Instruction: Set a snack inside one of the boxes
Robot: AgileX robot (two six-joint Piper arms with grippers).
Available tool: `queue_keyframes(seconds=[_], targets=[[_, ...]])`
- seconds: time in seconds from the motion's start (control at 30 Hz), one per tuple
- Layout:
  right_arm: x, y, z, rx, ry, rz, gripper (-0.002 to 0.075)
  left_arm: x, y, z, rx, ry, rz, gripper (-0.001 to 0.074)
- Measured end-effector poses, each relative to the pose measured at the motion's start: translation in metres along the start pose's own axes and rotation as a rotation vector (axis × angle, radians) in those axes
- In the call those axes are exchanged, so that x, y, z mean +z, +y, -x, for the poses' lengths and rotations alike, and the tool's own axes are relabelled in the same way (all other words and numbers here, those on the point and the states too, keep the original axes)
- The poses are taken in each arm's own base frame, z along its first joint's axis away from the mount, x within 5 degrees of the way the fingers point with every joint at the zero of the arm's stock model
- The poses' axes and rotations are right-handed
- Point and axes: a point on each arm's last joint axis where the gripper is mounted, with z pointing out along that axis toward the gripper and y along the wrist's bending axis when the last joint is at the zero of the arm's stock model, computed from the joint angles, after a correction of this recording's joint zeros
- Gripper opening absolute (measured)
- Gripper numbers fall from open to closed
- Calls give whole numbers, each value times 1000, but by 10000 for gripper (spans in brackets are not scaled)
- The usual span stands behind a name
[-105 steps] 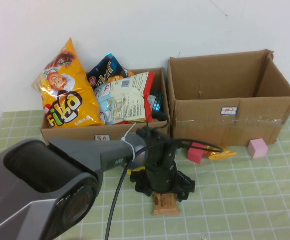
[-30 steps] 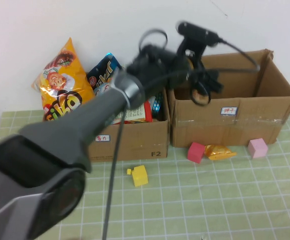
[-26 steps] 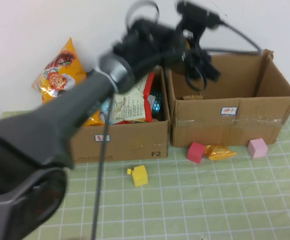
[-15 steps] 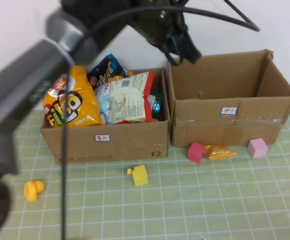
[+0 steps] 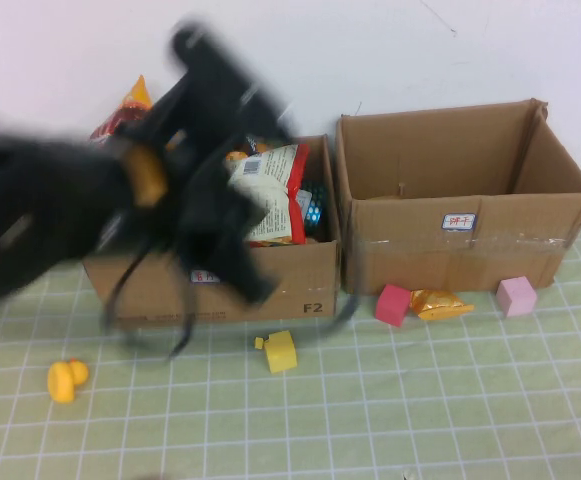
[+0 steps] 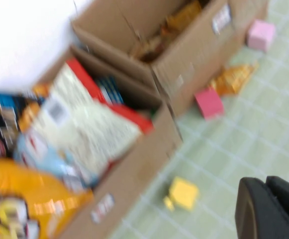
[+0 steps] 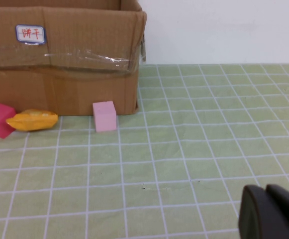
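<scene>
Two open cardboard boxes stand side by side. The left box [image 5: 290,285] is packed with snack bags, among them a white-and-red bag [image 5: 270,190]. The right box [image 5: 450,245] shows a blurred brown-orange packet [image 6: 181,22] inside in the left wrist view. My left gripper [image 5: 245,275] is a dark blur in front of the left box. In its wrist view the left gripper [image 6: 266,199] is shut and empty above the mat. My right gripper [image 7: 266,206] is shut and empty, high over the mat to the right of the right box.
A gold wrapped snack [image 5: 440,303], a red cube [image 5: 392,304] and a pink cube [image 5: 516,296] lie in front of the right box. A yellow block [image 5: 280,351] and a yellow duck [image 5: 65,380] lie on the green grid mat in front of the left box.
The left arm has risen from low over the mat into the air in front of the left box. The brown packet it stood over on the mat 3.5 s ago is gone from the mat.
</scene>
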Motion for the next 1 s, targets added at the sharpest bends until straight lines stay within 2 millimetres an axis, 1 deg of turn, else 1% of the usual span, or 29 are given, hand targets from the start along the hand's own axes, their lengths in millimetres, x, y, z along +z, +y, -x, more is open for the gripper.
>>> queue_keyframes(seconds=[0.13, 0.23, 0.3, 0.4, 0.5, 0.53, 0.63, 0.7, 0.8, 0.87, 1.0], targets=[[0, 0, 0, 0, 0, 0, -2, -28, -12, -38, -26, 14, -22, 0], [0, 0, 0, 0, 0, 0, -2, -41, -18, -63, -25, 65, -35, -1], [0, 0, 0, 0, 0, 0, -2, -50, -19, -75, 6, 104, -22, -1], [0, 0, 0, 0, 0, 0, -2, -66, -17, -82, 26, 138, 15, -1], [0, 0, 0, 0, 0, 0, -2, -83, -11, -86, -63, 129, 95, -1], [0, 0, 0, 0, 0, 0, -2, -88, -9, -87, -117, 127, 127, -1], [0, 0, 0, 0, 0, 0, -2, -95, -4, -91, -143, 94, 200, -1], [0, 0, 0, 0, 0, 0, -2, -96, -3, -98, -130, 58, 229, -1], [0, 0, 0, 0, 0, 0, -2, -98, -2, -110, -129, -42, 262, -1], [0, 0, 0, 0, 0, 0, -2, -101, -1, -122, -162, -113, 290, -1], [0, 0, 0, 0, 0, 0, -2, -106, -3, -156, -241, -188, 352, -1]])
